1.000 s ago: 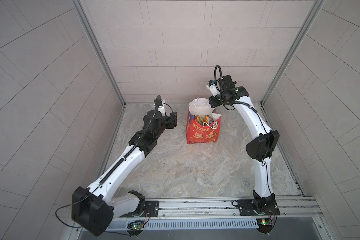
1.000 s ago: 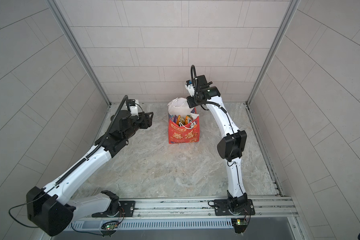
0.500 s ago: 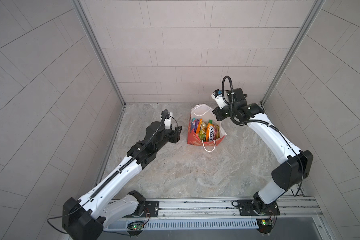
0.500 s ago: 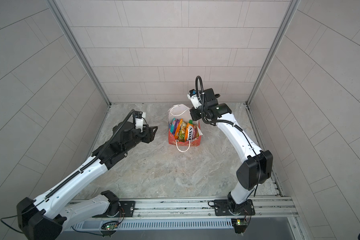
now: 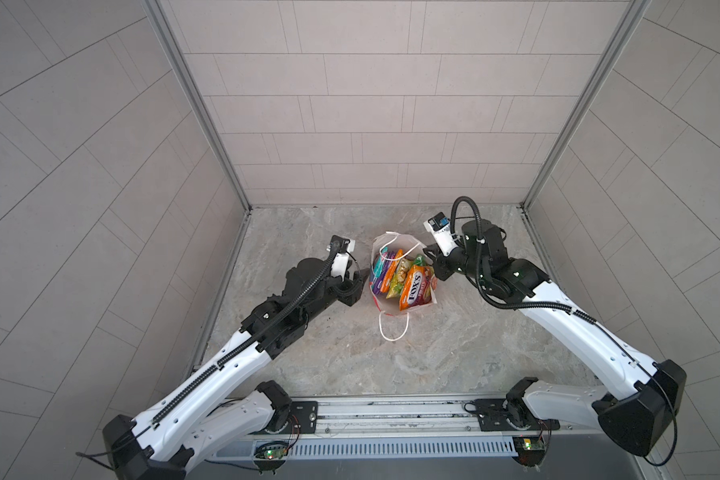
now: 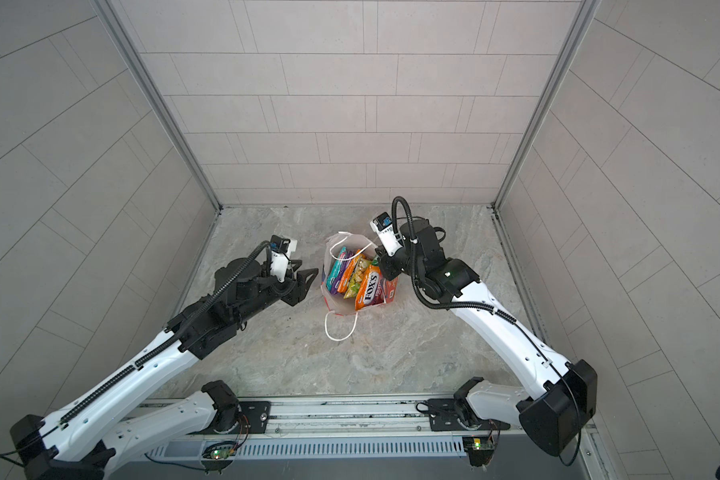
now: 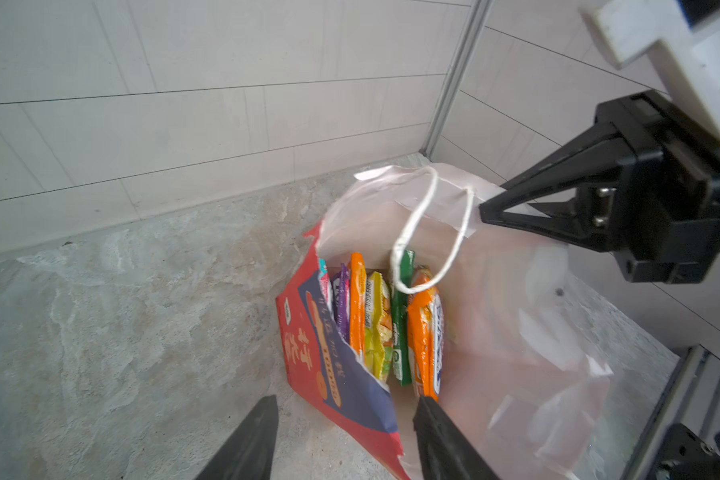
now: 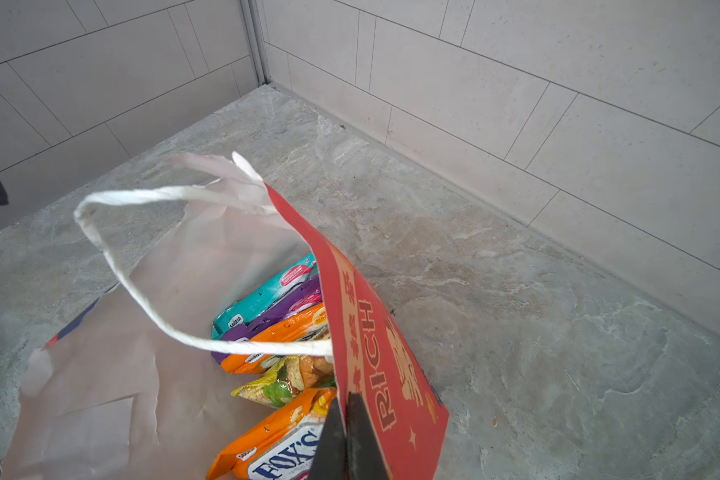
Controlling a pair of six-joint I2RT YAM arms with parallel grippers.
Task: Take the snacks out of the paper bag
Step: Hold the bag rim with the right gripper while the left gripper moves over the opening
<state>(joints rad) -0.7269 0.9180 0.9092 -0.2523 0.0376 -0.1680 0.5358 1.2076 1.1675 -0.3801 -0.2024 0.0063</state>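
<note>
On the marbled bench [image 5: 454,345] between tiled walls [image 5: 371,104] we see the paper bag [image 5: 385,245] mid-frame, snacks [image 5: 400,278] inside, left arm [image 5: 233,353] and right arm [image 5: 566,316] stretched inward, right tool [image 8: 345,399] pinching its rim, left tool [image 7: 346,401] parted opposite.

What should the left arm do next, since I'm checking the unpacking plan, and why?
Probably ease the open left gripper into the paper bag toward the nearest orange packet: the right gripper pinches the bag's wall, and the snacks stand inside.
</note>
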